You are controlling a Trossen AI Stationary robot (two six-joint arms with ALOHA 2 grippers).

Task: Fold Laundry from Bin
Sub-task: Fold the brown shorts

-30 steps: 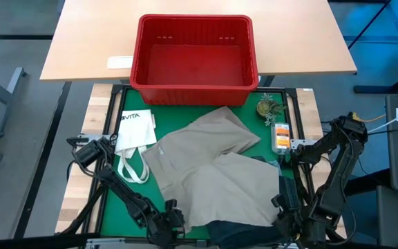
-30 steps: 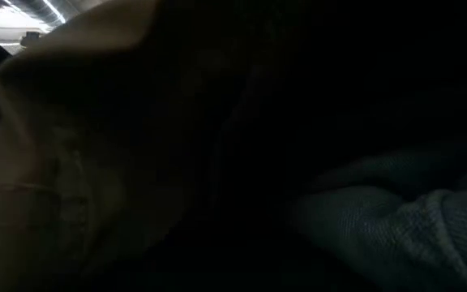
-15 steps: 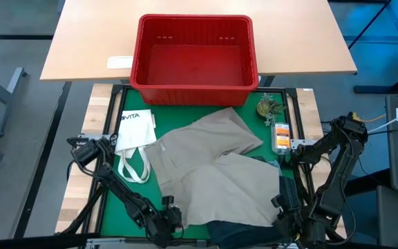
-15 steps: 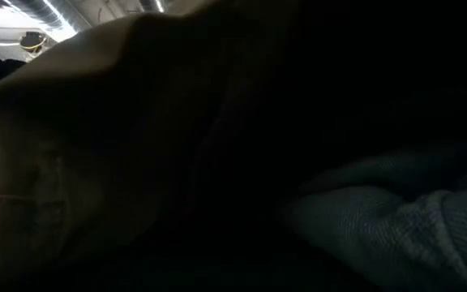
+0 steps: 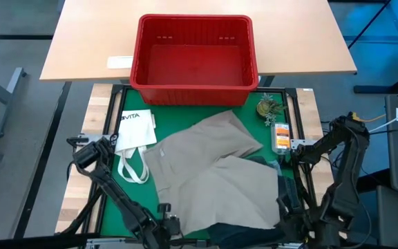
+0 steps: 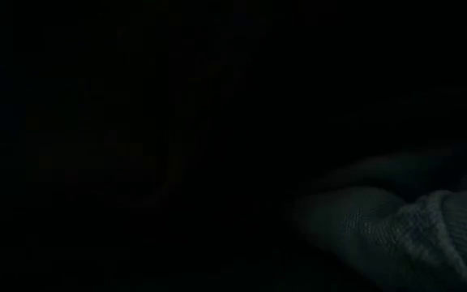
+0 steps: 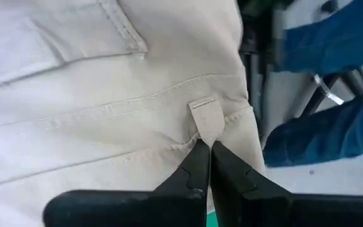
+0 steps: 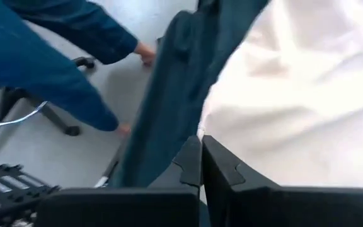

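Khaki pants [image 5: 213,176] are what I'm working on, spread out over the green mat [image 5: 112,197] in the middle of my desk [image 5: 313,111], one leg angled up toward the red bin [image 5: 195,59]. That bin sits on the wooden table [image 5: 81,41] past the mat and looks bare inside from up top. My left tool [image 7: 208,154] is down at the near edge of the pants, fingers pinched tight together on the waistband right under a belt loop [image 7: 205,116]. My right tool [image 8: 200,157] is at the near right corner, fingers closed too, nipping the edge where a dark garment [image 8: 169,94] hangs beside the khaki cloth. From above, that dark piece [image 5: 237,232] pokes out under the pants at the near edge. Left of the pants is a white tote bag [image 5: 135,131], and on the right side a little plant [image 5: 269,107] and an orange packet [image 5: 280,136]. Low camera is basically blacked out by fabric.
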